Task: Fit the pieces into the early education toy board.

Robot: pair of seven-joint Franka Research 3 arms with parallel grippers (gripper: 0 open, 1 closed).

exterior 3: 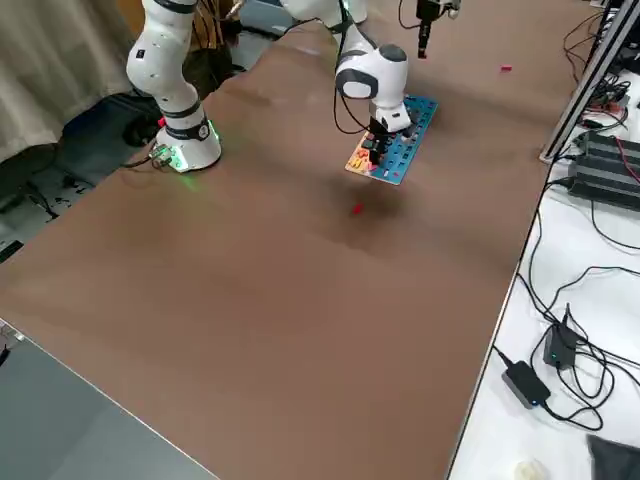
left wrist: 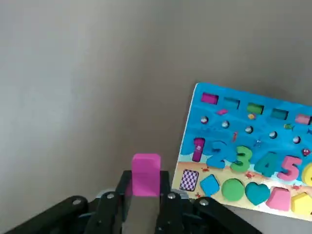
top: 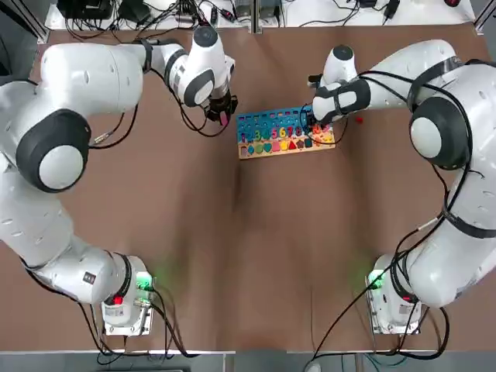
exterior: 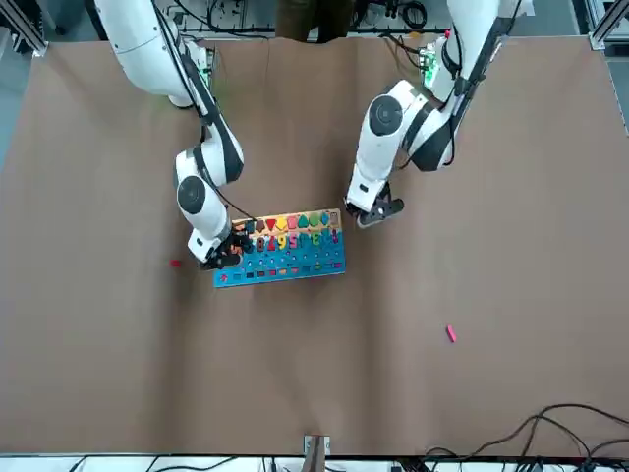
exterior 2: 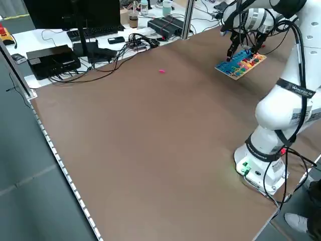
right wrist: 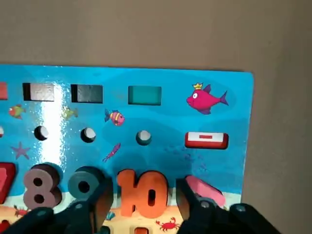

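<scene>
The early education toy board (top: pixel 271 124) lies flat at the far middle of the table, blue band away from me, wooden band nearer. My right gripper (top: pixel 316 133) hangs low over its right end. In the right wrist view its fingers (right wrist: pixel 100 200) stand open on either side of the orange 10 piece (right wrist: pixel 144 192), which sits in the number row. My left gripper (top: pixel 224 116) hovers just off the board's left edge, shut on an upright pink piece (left wrist: pixel 146 171). A red piece (top: pixel 359 120) lies on the table right of the board. Another pink piece (exterior: pixel 451 333) lies far off.
Cables and electronics (exterior 2: pixel 100 45) crowd the white bench past the table's far edge. Both arm bases (top: pixel 124 306) stand at the near edge with green lights on. The brown tabletop (top: pixel 256 256) spreads wide between the bases and the board.
</scene>
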